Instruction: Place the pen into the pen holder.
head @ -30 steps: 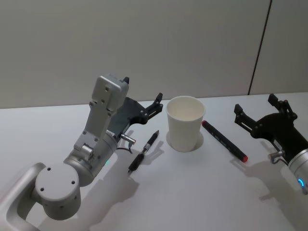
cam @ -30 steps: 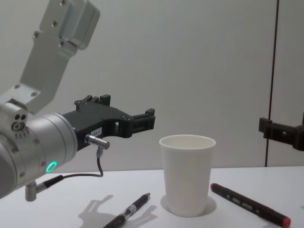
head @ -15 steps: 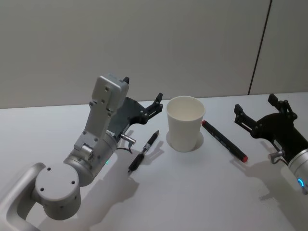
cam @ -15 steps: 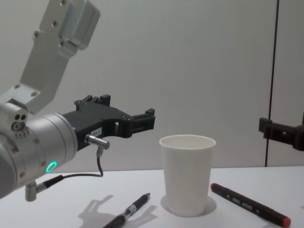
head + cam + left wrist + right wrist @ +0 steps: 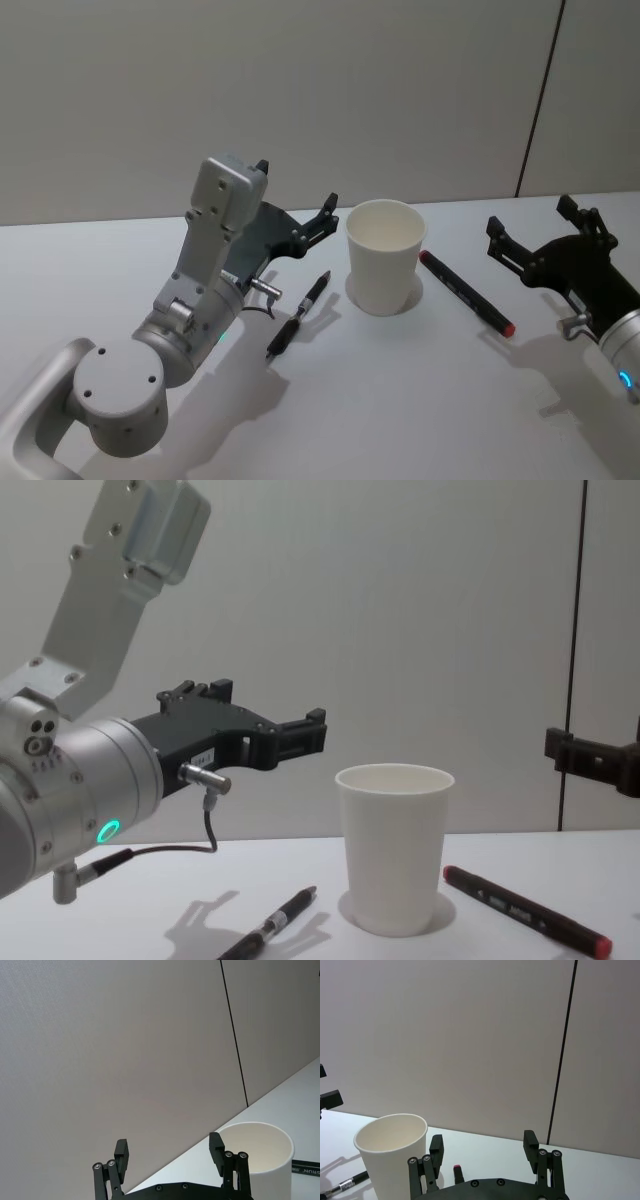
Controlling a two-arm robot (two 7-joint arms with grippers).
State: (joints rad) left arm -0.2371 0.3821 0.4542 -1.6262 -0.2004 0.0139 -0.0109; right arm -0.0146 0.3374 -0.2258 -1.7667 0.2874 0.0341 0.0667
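The pen holder [image 5: 385,258], a plain white paper cup, stands upright on the white table [image 5: 400,400]; it also appears in the chest view [image 5: 393,850]. A black pen [image 5: 300,313] lies on the table to its left. A black marker with a red end [image 5: 465,291] lies to its right. My left gripper [image 5: 296,188] hovers open above the table, left of the cup and behind the black pen, and holds nothing. My right gripper [image 5: 531,217] is open and empty, to the right of the marker. The left wrist view shows the cup at the lower right, beside the left gripper's [image 5: 169,1147] right-hand finger.
A grey wall with a dark vertical seam [image 5: 540,100] rises just behind the table. The front half of the table is bare white surface. The left arm's large grey links [image 5: 190,330] stand at the front left.
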